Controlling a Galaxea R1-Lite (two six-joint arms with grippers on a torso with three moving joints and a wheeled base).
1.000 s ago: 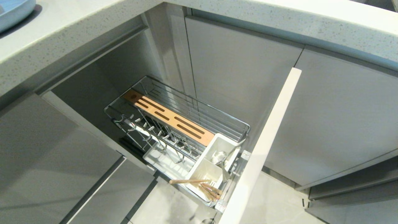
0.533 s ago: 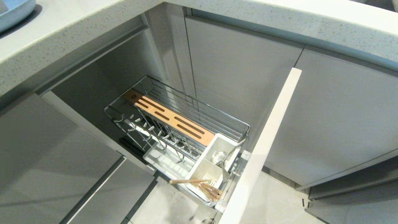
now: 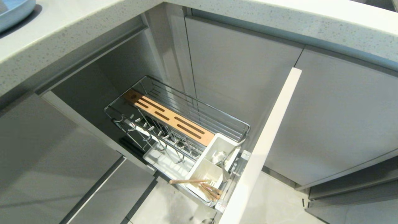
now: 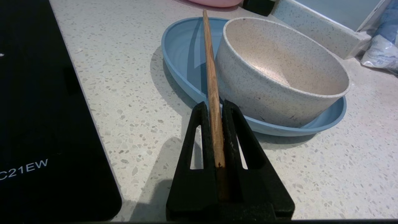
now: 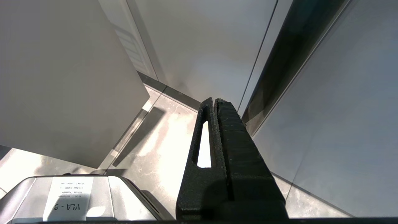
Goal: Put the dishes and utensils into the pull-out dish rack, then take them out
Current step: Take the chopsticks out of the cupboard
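Note:
In the left wrist view my left gripper [image 4: 214, 104] is shut on one wooden chopstick [image 4: 210, 56], low over the speckled counter. The stick reaches out over the rim of the pale blue plate [image 4: 180, 49], close beside the white bowl [image 4: 255, 90] that sits in the plate. The head view shows the pull-out dish rack [image 3: 217, 115] drawn out below the counter. More chopsticks [image 3: 211, 190] and the silver spoon [image 3: 219, 157] lie in its white caddy [image 3: 209, 169]. An edge of the plate [image 3: 12, 11] shows at the far left. My right gripper [image 5: 214, 101] is shut and empty, parked above the floor.
A black cooktop [image 4: 37, 109] lies on the counter beside my left gripper. A pink dish [image 4: 214, 2] and a plastic bag [image 4: 381, 49] sit beyond the plate. The rack's front panel [image 3: 264, 146] juts out from the grey cabinet doors [image 3: 245, 71].

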